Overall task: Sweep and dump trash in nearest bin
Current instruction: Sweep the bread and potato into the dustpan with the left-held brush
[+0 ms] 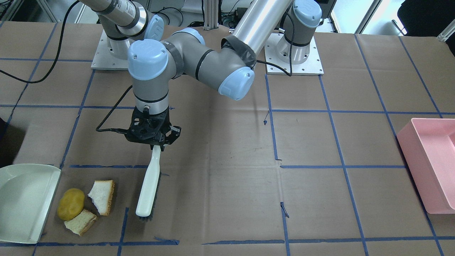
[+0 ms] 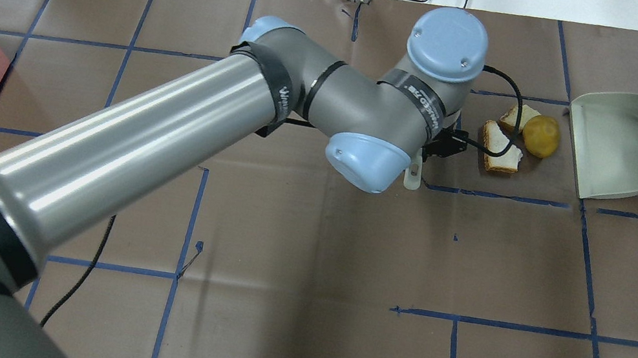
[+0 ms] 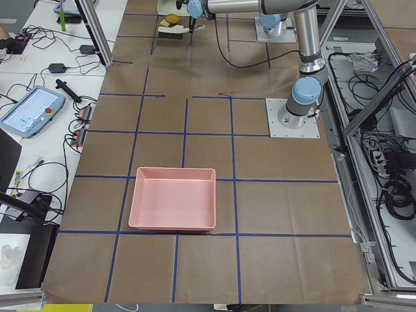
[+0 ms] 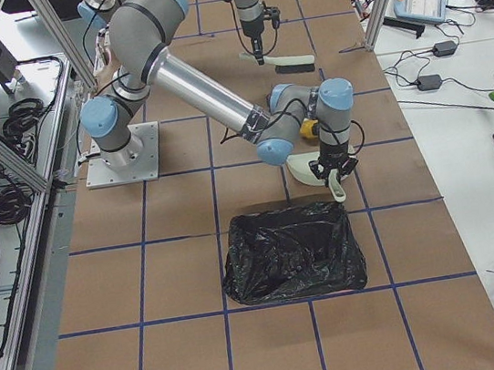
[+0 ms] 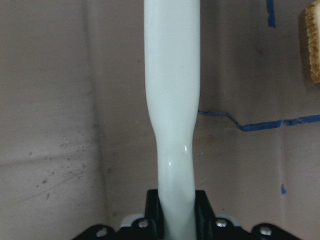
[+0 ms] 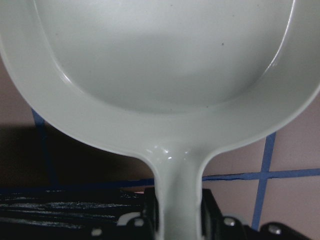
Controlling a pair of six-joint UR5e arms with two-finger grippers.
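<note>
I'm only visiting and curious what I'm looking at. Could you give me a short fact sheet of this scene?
Left gripper: shut on the handle of a white brush
Right gripper: shut on the handle of a pale dustpan
Trash: potato and two bread pieces, lying between brush and dustpan
Bins: pink bin far off on the robot's left; black bag near the dustpan
</note>
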